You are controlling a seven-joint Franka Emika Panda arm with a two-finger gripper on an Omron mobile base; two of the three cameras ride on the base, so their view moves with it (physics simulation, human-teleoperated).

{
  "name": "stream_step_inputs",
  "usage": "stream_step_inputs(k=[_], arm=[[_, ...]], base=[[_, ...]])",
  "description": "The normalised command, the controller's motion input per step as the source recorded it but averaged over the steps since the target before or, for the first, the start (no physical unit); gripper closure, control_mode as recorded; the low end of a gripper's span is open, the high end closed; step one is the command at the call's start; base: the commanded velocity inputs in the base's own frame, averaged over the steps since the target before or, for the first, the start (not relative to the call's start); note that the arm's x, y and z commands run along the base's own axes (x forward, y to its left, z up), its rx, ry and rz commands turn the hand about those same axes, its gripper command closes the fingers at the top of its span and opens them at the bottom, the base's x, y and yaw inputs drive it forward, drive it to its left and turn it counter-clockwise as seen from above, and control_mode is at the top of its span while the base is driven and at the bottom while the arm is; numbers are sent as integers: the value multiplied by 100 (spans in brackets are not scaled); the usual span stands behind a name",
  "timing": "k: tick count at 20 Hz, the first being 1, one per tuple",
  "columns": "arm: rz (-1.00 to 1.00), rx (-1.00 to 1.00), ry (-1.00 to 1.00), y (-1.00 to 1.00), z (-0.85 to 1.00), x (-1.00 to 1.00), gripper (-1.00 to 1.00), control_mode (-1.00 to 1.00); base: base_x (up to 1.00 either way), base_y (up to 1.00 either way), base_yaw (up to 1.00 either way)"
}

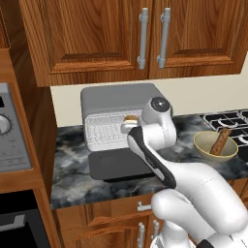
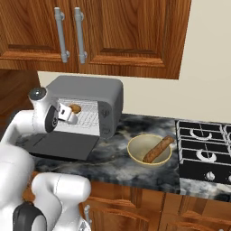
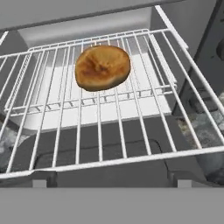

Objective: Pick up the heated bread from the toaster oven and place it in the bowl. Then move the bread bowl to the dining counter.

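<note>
The toaster oven (image 1: 118, 114) is sitting at the back of the bench (image 1: 72, 169), toward its left end under the wooden wall cabinets (image 1: 131, 34). Its dark door (image 1: 121, 165) is lying dropped open and flat over the bench, reaching toward the front edge. Inside, the wire rack (image 3: 109, 109) is showing, and the bread (image 3: 103, 67), a round golden-brown piece, is lying on the rack toward the back of the oven. From the right base view the bread (image 2: 75, 108) is showing just past the tip of the arm.

The end effector (image 2: 71, 116) is hovering in front of the oven mouth, above the open door, pointing in at the rack. In the base views the fingers are too small and too hidden by the wrist to read, but the hand view is showing the fingertips wide apart at its bottom edge, so it is open. The bread is lying apart from it on the rack, so it is holding nothing that can be seen.

The bowl (image 2: 135, 155) is standing on the bench to the right of the oven, between it and the stove (image 2: 203, 153) at the bench's right end. A long brown stick-like piece (image 2: 158, 150) is leaning in the bowl, with its upper end resting over the rim on the stove side. A built-in oven (image 1: 12, 131) with a big dial is sitting in the tall wooden unit at the bench's left end.
</note>
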Motion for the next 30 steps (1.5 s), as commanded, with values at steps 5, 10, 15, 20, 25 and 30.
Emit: stream_step_inputs(k=[5,10,15,20,25,30], arm=[[0,-24,-1,2,-41,67,-100,-100],[0,-7,-22,0,-45,29,-100,-100],[0,3,-18,0,-16,7,-100,-100],[0,0,0,0,0,0,-100,-100],[0,0,0,0,0,0,-100,-100],[0,0,-2,0,0,0,-100,-100]], base=[[0,0,0],[0,0,0],[0,0,0],[0,0,0],[0,0,0],[0,0,0]])
